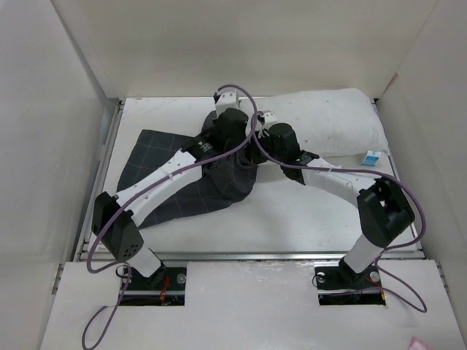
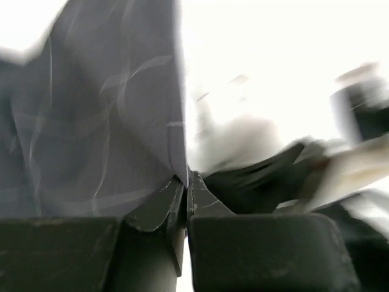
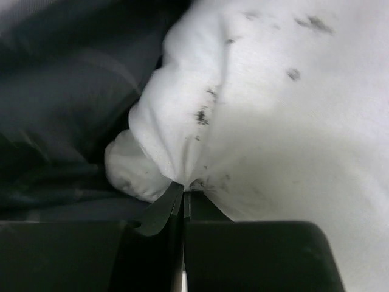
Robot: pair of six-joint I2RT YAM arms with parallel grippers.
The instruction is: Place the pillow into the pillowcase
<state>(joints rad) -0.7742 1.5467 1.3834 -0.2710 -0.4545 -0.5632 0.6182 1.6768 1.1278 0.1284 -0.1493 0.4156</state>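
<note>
The white pillow (image 1: pixel 328 120) lies along the back right of the table, its blue-and-white tag (image 1: pixel 372 157) at the right edge. The dark grid-checked pillowcase (image 1: pixel 157 164) is spread at the left, bunched up toward the middle under both wrists. My left gripper (image 2: pixel 186 176) is shut on an edge of the pillowcase (image 2: pixel 103 121), which hangs up from its tips. My right gripper (image 3: pixel 183 187) is shut on a pinched fold of the speckled pillow (image 3: pixel 285 121), with dark pillowcase (image 3: pixel 61 91) cloth just to its left. In the top view both grippers are hidden under the wrists.
White walls (image 1: pixel 51 109) enclose the table (image 1: pixel 292 219) on the left, back and right. Purple cables (image 1: pixel 241 95) loop over both arms. The right arm's elbow (image 1: pixel 383 211) stands near the table's front right edge.
</note>
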